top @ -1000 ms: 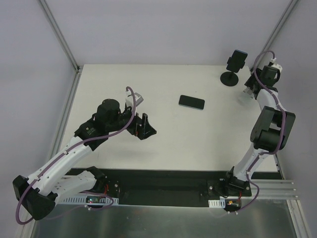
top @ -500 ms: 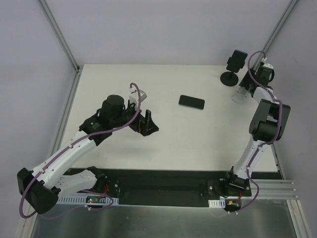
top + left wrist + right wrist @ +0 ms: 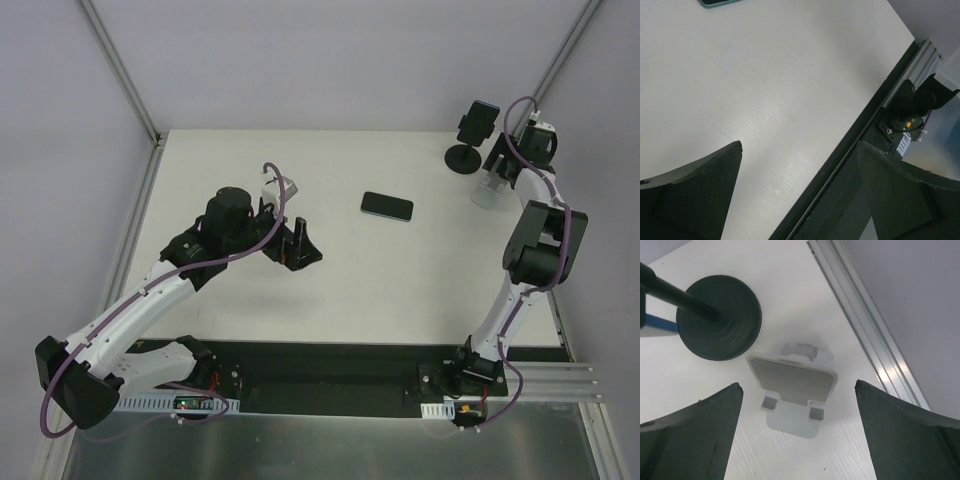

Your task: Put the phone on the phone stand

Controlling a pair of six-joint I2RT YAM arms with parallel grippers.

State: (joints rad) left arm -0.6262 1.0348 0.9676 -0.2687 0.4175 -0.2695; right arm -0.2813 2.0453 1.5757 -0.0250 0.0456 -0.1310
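Observation:
The phone point(image 3: 387, 205), dark with a teal edge, lies flat near the middle of the table; only its edge point(image 3: 717, 2) shows at the top of the left wrist view. A small white phone stand point(image 3: 792, 385) sits on the table at the far right point(image 3: 487, 192). My right gripper point(image 3: 799, 386) hovers over it, open, one finger on each side and neither touching it. In the top view that gripper point(image 3: 496, 170) is just behind the stand. My left gripper point(image 3: 298, 245) is open and holds nothing, left of the phone and nearer me, above bare table point(image 3: 799, 150).
A black stand with a round base point(image 3: 719, 322) is right beside the white one point(image 3: 466, 158); its clamp carries a dark, blue-edged device point(image 3: 480, 118). The aluminium frame rail point(image 3: 870, 330) runs close along the right. The black front strip point(image 3: 855, 165) borders the near edge.
The right gripper's jaws have spread wide and stand off the white stand, which has shifted slightly left. The left gripper edged a little right and away from me.

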